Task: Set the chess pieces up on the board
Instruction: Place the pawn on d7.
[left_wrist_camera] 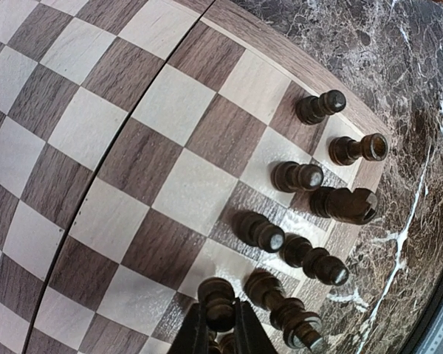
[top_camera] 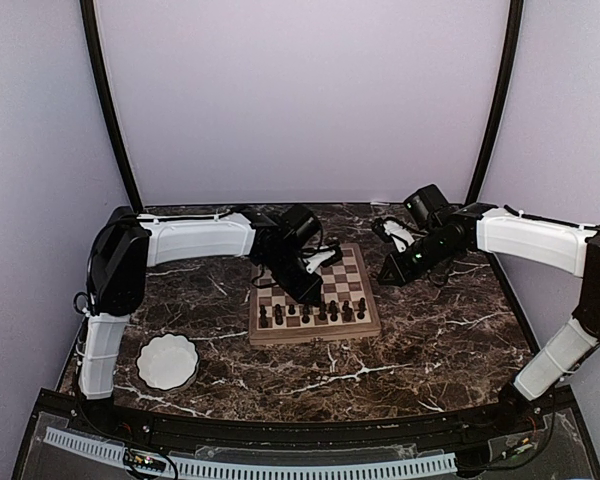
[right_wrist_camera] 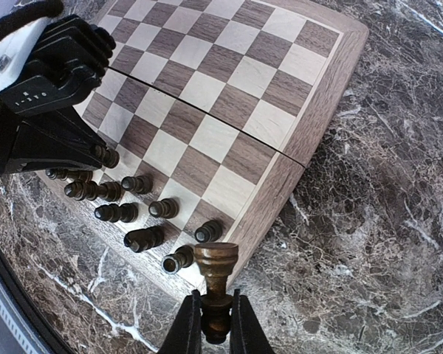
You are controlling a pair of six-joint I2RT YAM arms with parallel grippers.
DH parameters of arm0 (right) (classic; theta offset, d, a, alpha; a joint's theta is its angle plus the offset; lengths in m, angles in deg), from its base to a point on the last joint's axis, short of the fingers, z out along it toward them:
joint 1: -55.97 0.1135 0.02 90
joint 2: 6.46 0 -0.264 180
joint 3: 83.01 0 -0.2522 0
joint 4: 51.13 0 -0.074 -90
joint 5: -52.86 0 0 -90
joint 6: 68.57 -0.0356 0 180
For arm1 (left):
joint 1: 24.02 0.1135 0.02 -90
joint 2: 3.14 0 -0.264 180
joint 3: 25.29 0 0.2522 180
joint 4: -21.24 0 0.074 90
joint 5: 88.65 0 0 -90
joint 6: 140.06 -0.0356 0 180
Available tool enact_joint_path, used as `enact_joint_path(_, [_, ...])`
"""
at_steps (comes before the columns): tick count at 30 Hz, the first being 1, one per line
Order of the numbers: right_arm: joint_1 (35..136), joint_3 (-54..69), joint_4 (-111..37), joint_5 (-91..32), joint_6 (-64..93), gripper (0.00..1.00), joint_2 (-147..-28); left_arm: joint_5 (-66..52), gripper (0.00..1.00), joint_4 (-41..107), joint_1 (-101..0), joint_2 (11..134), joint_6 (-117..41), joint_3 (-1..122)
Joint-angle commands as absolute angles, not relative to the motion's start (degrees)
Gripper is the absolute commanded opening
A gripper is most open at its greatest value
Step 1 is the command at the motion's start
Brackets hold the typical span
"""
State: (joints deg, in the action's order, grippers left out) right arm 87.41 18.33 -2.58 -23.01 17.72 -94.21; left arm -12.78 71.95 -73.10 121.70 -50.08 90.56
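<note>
The board (top_camera: 346, 274) lies mid-table, with several dark chess pieces (top_camera: 320, 313) standing in its two near rows. My left gripper (top_camera: 307, 293) is low over those rows. In the left wrist view the left gripper (left_wrist_camera: 220, 333) is opening around one dark chess piece (left_wrist_camera: 218, 301) that stands on the board (left_wrist_camera: 155, 169), beside several others (left_wrist_camera: 299, 177). My right gripper (top_camera: 389, 277) hovers by the board's right edge. It (right_wrist_camera: 215, 326) is shut on a brown chess piece (right_wrist_camera: 215, 264) held base-outward above the board's (right_wrist_camera: 229, 96) near corner, close to standing pieces (right_wrist_camera: 208, 231).
A white scalloped bowl (top_camera: 167, 361) sits at the front left on the dark marble table (top_camera: 430, 340). The black left gripper body (right_wrist_camera: 52, 96) covers the board's left side in the right wrist view. Pale walls close in the back and sides.
</note>
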Motion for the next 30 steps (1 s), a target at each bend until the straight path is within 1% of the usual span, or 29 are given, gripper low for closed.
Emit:
enact_joint_path(1, [87.1, 16.9, -2.9, -22.5, 17.5, 0.05, -94.2, -13.9, 0.14, 72.4, -73.5, 121.9, -50.8, 91.2])
enact_joint_path(8, [87.1, 16.7, -3.1, -22.2, 17.5, 0.05, -94.6, -13.9, 0.15, 72.4, -73.5, 122.2, -50.8, 91.2])
enact_joint_path(18, [87.1, 16.4, -3.2, -21.9, 17.6, 0.05, -95.0, -14.5, 0.22, 72.1, -73.4, 122.4, -50.7, 91.4])
enact_joint_path(25, [87.0, 16.1, -3.1, -21.8, 17.6, 0.05, -95.2, -14.2, 0.23, 72.2, -73.4, 122.4, -50.4, 91.8])
enact_joint_path(30, [87.0, 15.7, -2.8, -21.7, 17.6, 0.05, -95.1, -12.1, 0.26, 72.5, -72.9, 121.8, -50.3, 93.6])
